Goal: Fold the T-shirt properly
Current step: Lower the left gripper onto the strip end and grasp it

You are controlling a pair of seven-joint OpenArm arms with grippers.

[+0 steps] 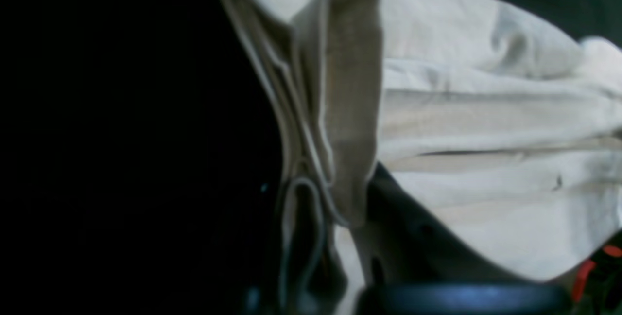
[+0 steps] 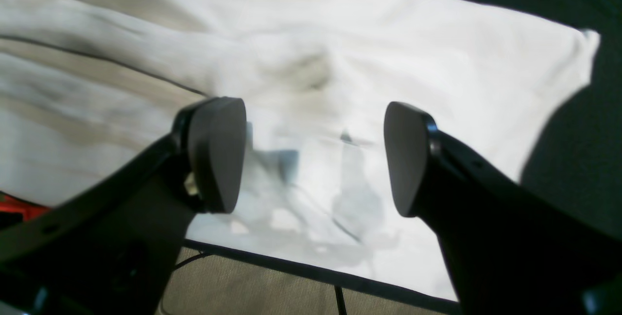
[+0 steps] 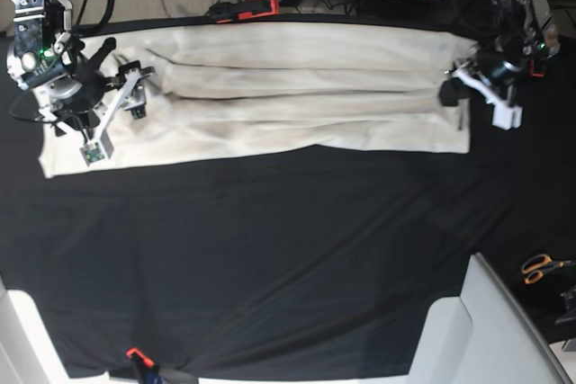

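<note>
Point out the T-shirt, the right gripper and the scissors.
T-shirt (image 3: 297,101): base view, middle of the folded cloth.
Right gripper (image 2: 313,159): right wrist view, gap between open fingertips.
Scissors (image 3: 543,267): base view, orange handles.

The T-shirt (image 3: 297,96) lies as a long folded band across the black cloth (image 3: 270,258), from nine to three o'clock. My left gripper (image 3: 453,87) is closed on its edge at three o'clock. My right gripper (image 3: 112,110) stands open over the nine o'clock end. Scissors (image 3: 543,267) lie at four o'clock.
</note>
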